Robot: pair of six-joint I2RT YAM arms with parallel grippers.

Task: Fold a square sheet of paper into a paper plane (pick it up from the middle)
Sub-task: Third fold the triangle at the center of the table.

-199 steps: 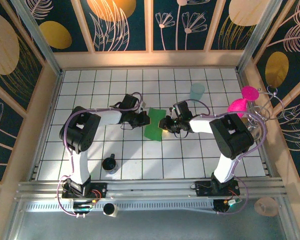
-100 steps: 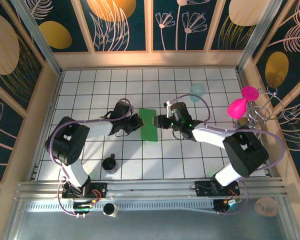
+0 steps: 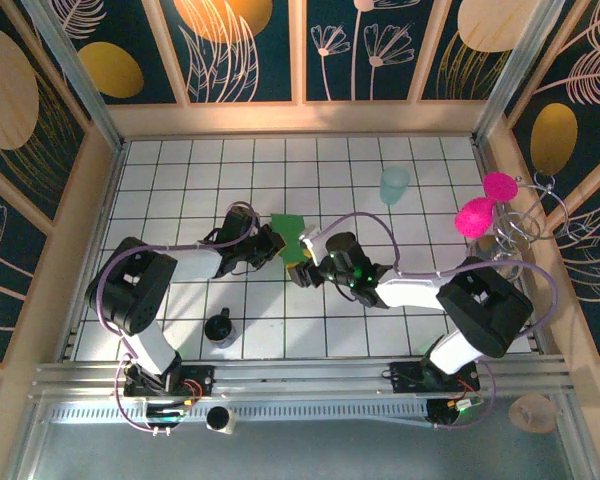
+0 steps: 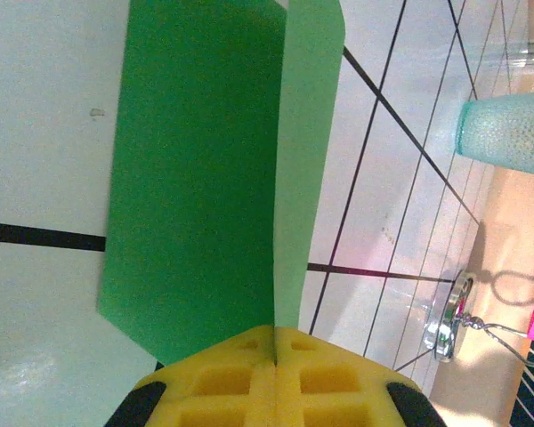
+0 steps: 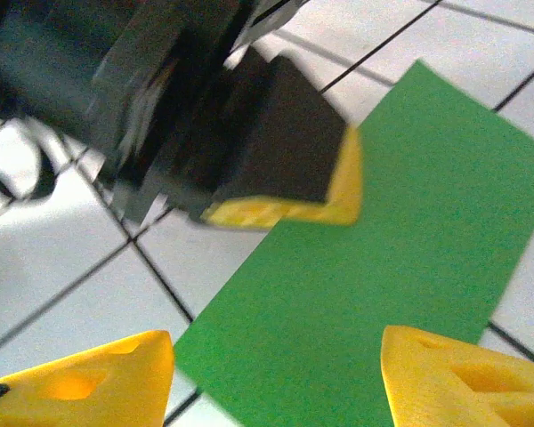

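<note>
The square sheet of paper (image 3: 288,230) is bright green and folded, lying left of the table's centre. In the left wrist view two faces of the paper (image 4: 196,178) meet along a straight line that runs into my left gripper (image 4: 274,342), whose yellow pads are shut on its edge. From above, the left gripper (image 3: 274,243) sits at the paper's left side. My right gripper (image 3: 301,271) is just near of the paper. In its wrist view the right gripper (image 5: 276,382) stands open over the green paper (image 5: 383,267), with nothing between its fingers, and the left gripper's pad (image 5: 338,200) rests on the sheet.
A pale teal cup (image 3: 394,184) stands at the back right, also seen as the cup (image 4: 507,133). A small black pot (image 3: 219,328) is at the near left. Pink objects (image 3: 485,205) and a wire stand hang at the right wall.
The right gripper has opened, let go of the paper and swung left and nearer. The left gripper kept its grip and drew the paper slightly left.
</note>
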